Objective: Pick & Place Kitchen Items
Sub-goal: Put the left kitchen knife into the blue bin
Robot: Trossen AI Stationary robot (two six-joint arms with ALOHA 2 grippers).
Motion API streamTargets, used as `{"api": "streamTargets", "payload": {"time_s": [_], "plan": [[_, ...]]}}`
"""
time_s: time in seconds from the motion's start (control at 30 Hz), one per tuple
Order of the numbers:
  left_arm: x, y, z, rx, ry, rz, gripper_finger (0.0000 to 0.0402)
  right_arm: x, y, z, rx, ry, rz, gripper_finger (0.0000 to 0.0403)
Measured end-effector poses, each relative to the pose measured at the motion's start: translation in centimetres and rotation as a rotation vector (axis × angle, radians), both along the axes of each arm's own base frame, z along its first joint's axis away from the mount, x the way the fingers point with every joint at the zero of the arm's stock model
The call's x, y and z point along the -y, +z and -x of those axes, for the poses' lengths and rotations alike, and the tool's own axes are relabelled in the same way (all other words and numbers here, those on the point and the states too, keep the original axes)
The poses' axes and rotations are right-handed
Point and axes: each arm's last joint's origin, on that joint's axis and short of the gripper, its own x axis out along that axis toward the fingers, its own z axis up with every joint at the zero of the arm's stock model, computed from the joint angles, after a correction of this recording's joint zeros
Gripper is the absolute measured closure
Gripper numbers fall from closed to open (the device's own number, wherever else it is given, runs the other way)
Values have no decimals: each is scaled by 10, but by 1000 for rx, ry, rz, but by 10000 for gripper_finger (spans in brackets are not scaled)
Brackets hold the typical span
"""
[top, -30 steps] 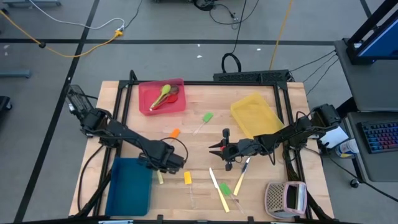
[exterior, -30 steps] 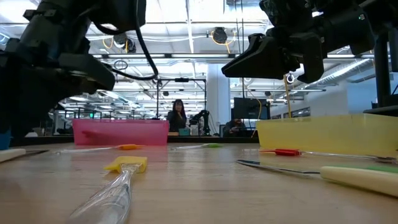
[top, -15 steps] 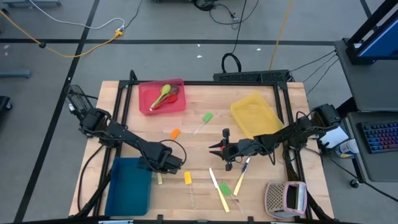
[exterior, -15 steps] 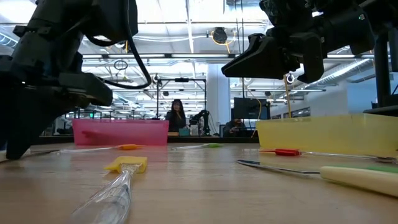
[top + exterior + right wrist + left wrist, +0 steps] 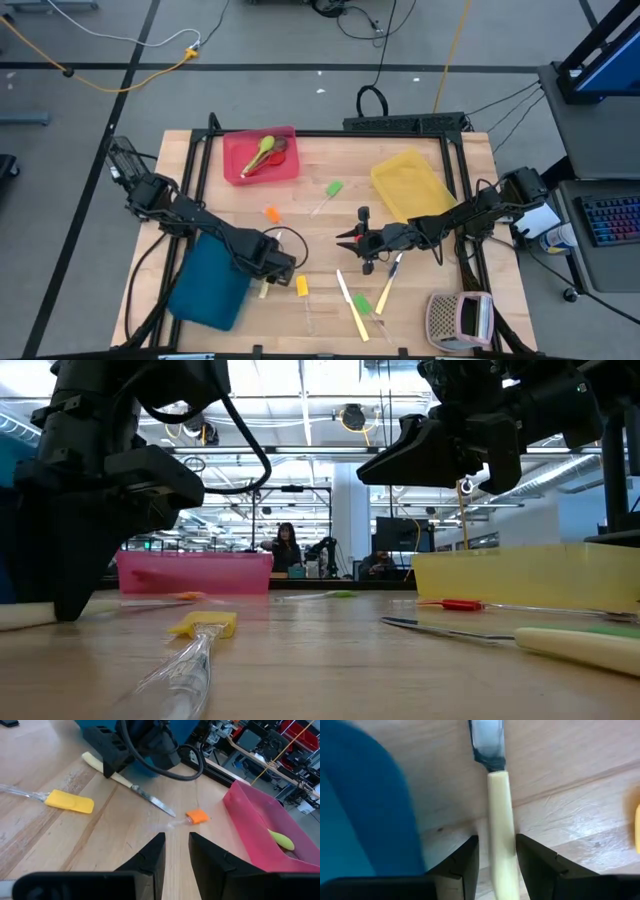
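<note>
A cream-handled knife (image 5: 500,820) lies flat on the wood beside the blue tray (image 5: 205,290). My left gripper (image 5: 496,862) points down over it, open, one finger on each side of the handle. In the high view the handle's end (image 5: 264,290) and part of the blade show past the gripper (image 5: 268,272). My right gripper (image 5: 177,851) hangs level above the table's middle (image 5: 345,240), slightly open with nothing between its fingers. A yellow-headed spatula (image 5: 301,286) and an orange-headed one (image 5: 270,213) lie nearby. My left gripper stands astride the knife's cream handle (image 5: 502,855), coming from above with the fingers across it. A strip of wood shows between the handle and one finger (image 5: 467,865). The other finger (image 5: 532,865) lies right against it; whether it touches, I cannot tell. The knife rests on the table.
A red tray (image 5: 285,165) with spoons stands at the far left and a yellow tray (image 5: 410,185) at the far right. More knives and spatulas (image 5: 357,310) lie near the front, with a perforated box (image 5: 458,318) at the front right. A green spatula (image 5: 332,188) lies mid-table.
My left gripper has sunk toward the table and tipped to point steeply down over the knife. The blue tray has turned askew and one side has risen. The orange spatula's head has slid a little toward the table's left edge.
</note>
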Motion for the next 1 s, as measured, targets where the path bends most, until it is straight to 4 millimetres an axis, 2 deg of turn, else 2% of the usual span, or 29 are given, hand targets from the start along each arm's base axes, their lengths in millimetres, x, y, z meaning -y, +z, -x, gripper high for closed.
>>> {"api": "streamTargets", "payload": {"time_s": [0.2,0.43,0.63,0.73,1.0], "plan": [[-2,0,5,-55,4,-24,275,0,0,0,-2,0,1,325],[-5,0,1,-13,-28,-26,344,0,0,0,-2,0,3,325],[-8,4,-7,33,-71,-63,348,0,0,0,-2,0,4,325],[-10,13,-16,78,-92,-117,345,0,0,0,-2,1,7,325],[-14,57,-41,159,-193,-165,345,0,0,0,-6,1,8,325]]}}
